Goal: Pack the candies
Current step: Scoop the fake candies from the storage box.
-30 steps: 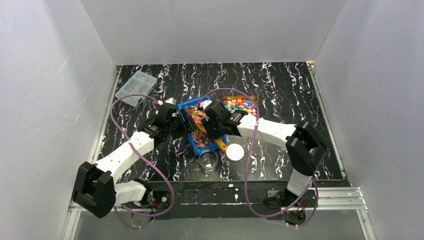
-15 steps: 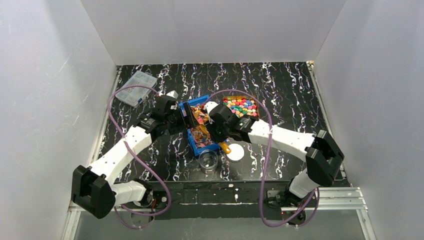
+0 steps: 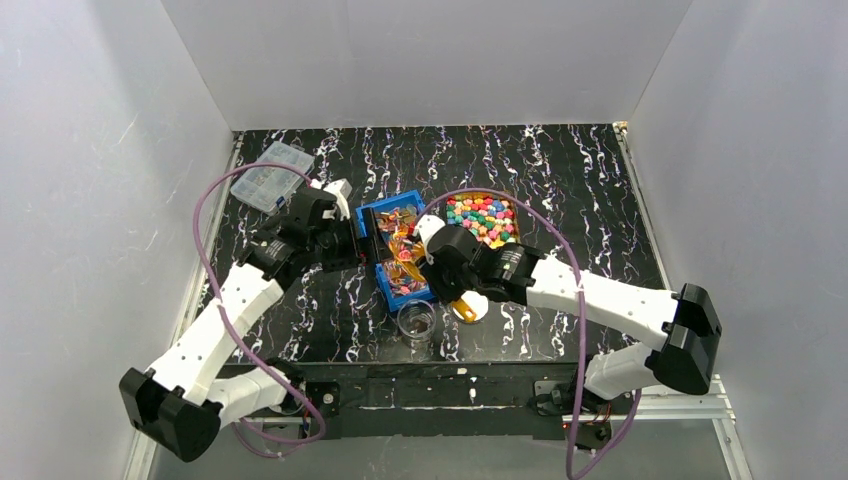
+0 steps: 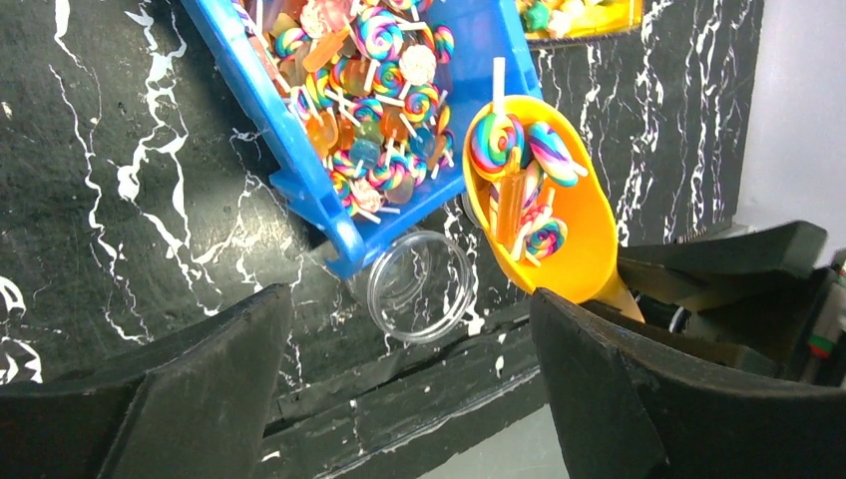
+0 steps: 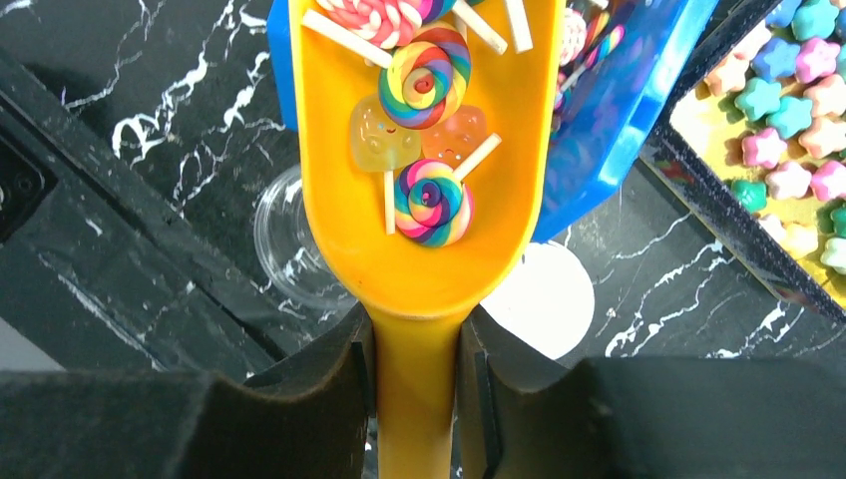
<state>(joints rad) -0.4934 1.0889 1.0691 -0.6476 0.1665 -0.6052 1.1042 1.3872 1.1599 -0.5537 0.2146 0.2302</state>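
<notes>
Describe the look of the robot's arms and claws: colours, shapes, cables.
Left arm and right arm: white links, chunky black joints, each trailed by a looping purple cable. Left claw and right claw: broad matte black fingers.

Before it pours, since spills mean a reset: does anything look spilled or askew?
Nothing stands out. The lollipops lie inside the blue bin and the orange scoop, which the right gripper grips by its handle; the clear jar stands upright beside the bin.

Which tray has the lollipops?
The blue bin, left of the two in the top view; the yellow tray holds star-shaped sweets.
</notes>
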